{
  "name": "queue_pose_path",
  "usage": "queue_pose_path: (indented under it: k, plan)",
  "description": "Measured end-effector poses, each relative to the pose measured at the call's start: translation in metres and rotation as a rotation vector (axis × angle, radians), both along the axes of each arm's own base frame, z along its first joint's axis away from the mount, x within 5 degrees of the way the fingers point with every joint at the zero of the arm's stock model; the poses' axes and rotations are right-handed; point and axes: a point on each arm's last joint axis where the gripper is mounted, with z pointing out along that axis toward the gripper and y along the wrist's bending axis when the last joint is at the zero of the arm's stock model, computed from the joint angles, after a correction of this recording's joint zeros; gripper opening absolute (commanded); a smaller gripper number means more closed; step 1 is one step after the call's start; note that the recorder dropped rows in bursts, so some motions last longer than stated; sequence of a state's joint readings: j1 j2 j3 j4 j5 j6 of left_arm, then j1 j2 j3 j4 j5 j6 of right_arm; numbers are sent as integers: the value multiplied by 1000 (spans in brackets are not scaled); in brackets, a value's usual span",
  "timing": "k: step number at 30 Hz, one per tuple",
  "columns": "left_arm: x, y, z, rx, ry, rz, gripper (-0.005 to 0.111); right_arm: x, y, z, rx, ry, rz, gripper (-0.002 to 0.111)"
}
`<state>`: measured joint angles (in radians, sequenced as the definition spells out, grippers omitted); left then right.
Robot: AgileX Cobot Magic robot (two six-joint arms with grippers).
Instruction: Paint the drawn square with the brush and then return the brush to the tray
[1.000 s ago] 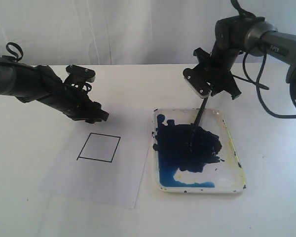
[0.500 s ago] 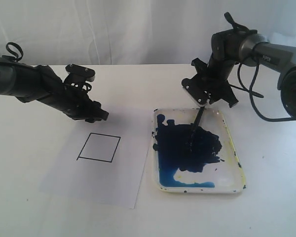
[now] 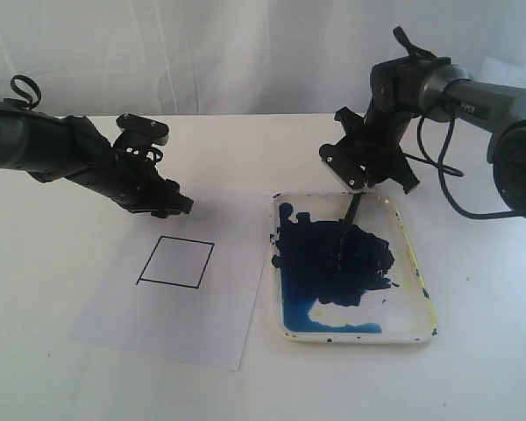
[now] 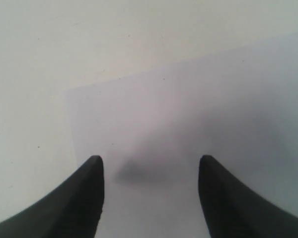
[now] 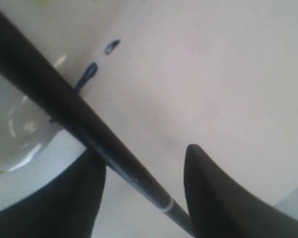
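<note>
R tool point(image 3: 358, 186), upper right, over tray point(image 3: 401, 230) far rim: jaws part open, straddling brush point(image 3: 349, 215) handle, not clamped. Brush tip in blue pool, centre-right. Drawn square point(image 3: 176, 261) blank, centre-left. L tool point(image 3: 180, 209) part open, empty. Risks: off-centre close knocks brush; loose pinch = pivot, drips on bench point(image 3: 53, 351).

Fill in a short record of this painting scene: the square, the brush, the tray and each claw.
drawn square: blank inside, on the paper sheet
brush: tip in the blue paint, handle leaning up out of the tray
tray: white, with a large dark blue blotch
left claw: open, empty, over the paper sheet
right claw: open, straddling the brush handle, not clamped
</note>
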<state>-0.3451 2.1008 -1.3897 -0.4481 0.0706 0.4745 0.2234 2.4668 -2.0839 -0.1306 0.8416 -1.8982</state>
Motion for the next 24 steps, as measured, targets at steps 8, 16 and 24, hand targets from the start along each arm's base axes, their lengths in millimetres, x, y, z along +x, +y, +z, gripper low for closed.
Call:
queue_pose_path:
  k: [8,16,24]
  plan:
    - [0,0,0,0,0,0,60,0,2,-1,-5,-8,11,37]
    - [0,0,0,0,0,0,60,-1,2,-2,-9,7,9,24]
    - [0,0,0,0,0,0,60,-1,2,-3,-10,11,9,23]
